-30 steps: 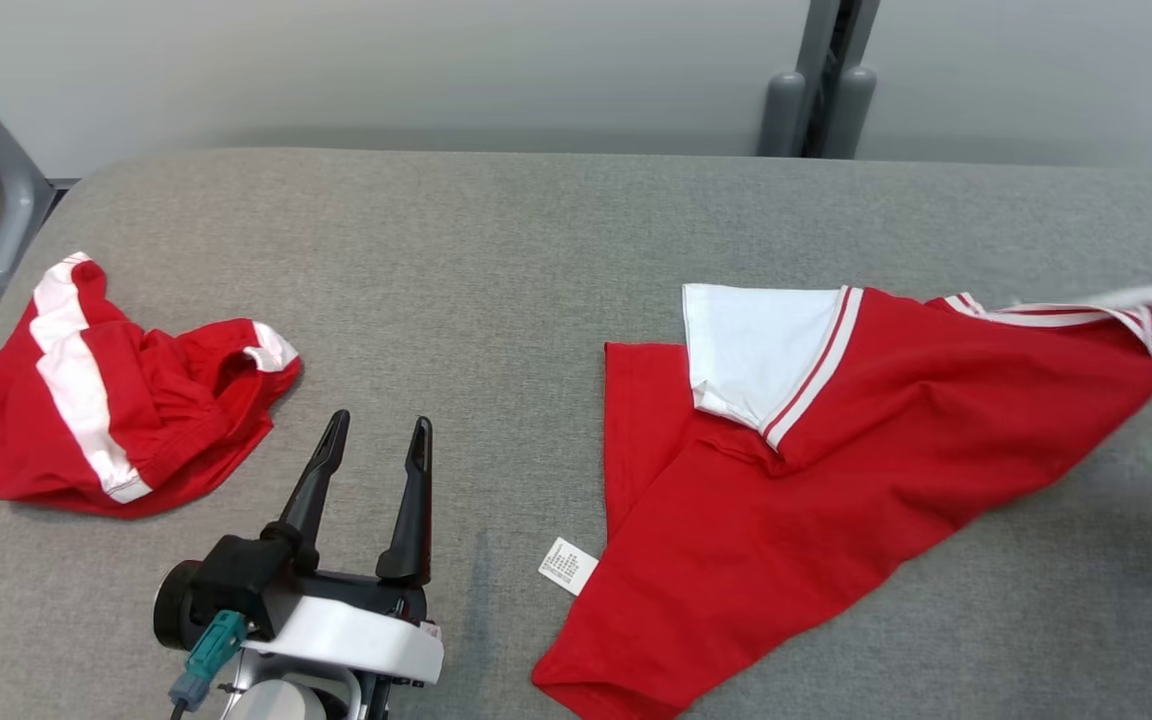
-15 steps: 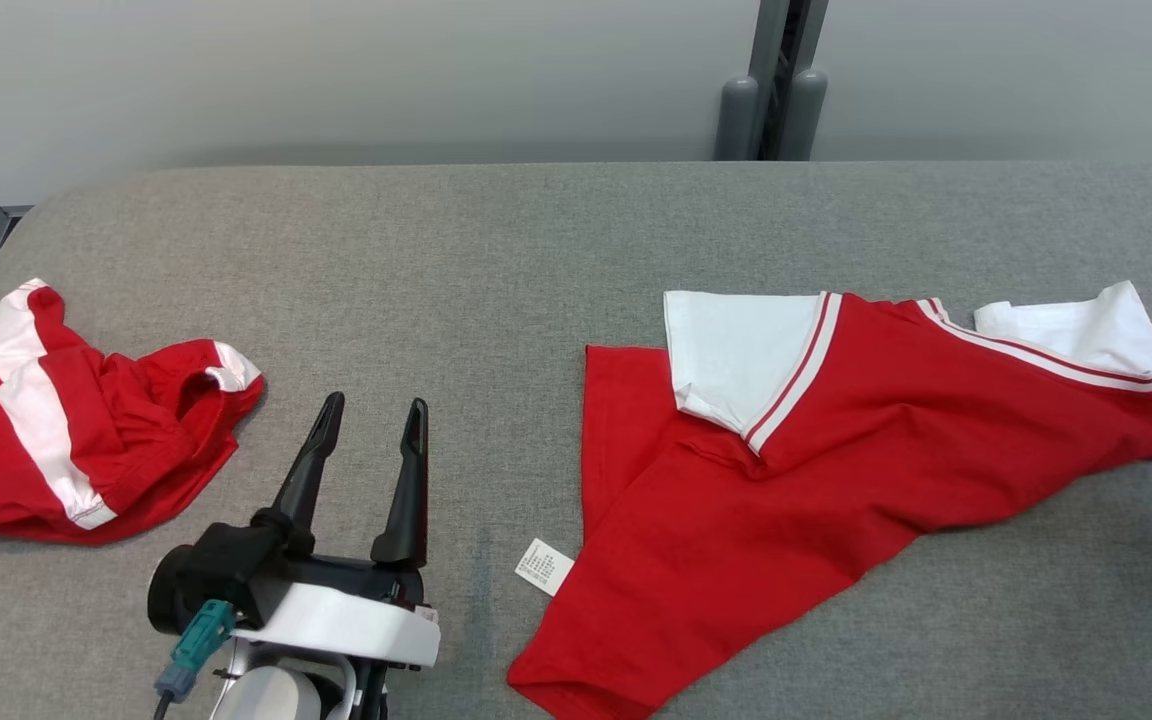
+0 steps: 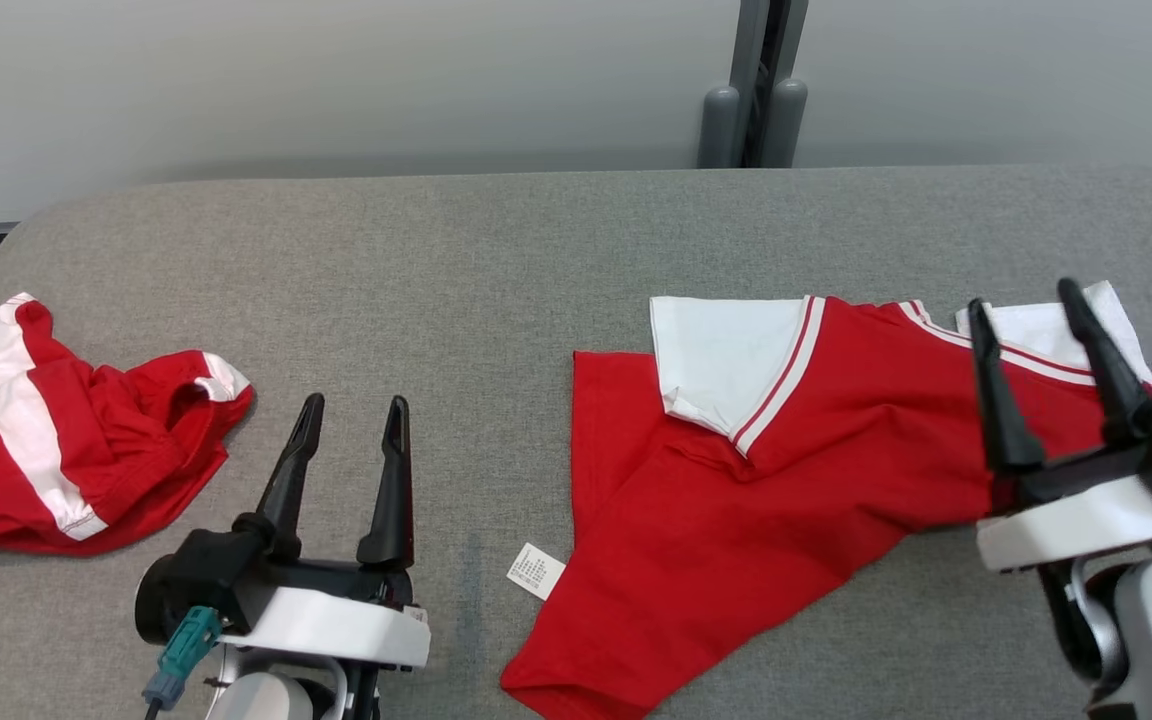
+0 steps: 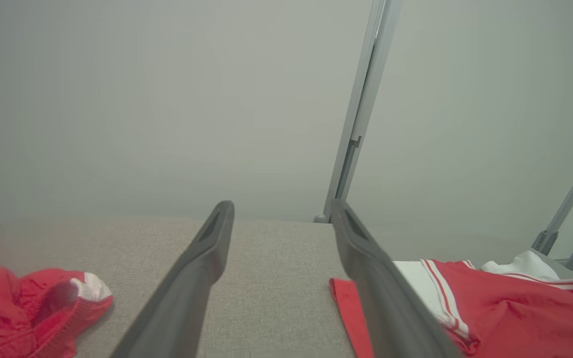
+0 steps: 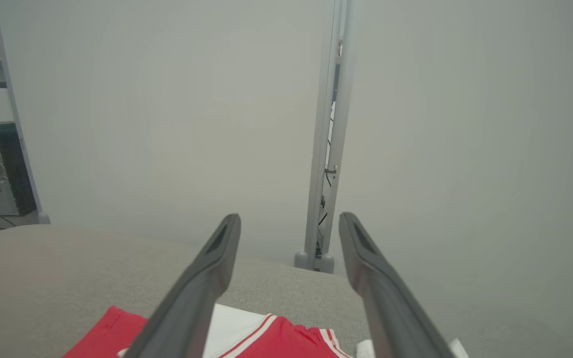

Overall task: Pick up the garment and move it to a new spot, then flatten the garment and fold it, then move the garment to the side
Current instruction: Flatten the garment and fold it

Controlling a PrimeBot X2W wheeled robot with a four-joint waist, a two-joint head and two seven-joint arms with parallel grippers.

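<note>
Lying on the right half of the grey padded table (image 3: 496,260), the red T-shirt (image 3: 786,490) is partly spread and skewed, with one white sleeve (image 3: 716,360) flipped over the chest and the care label (image 3: 536,572) poking out. Right gripper (image 3: 1021,297) is above the shirt's far shoulder, fingers apart, holding nothing. Left gripper (image 3: 356,402) is over bare table between the shirt and the red shorts (image 3: 66,460), also spread and empty. The shirt is likely light, limp jersey that drapes and bunches. Best to pinch the shoulder seams or the hem corner (image 3: 546,685) and pull taut to flatten.
</note>
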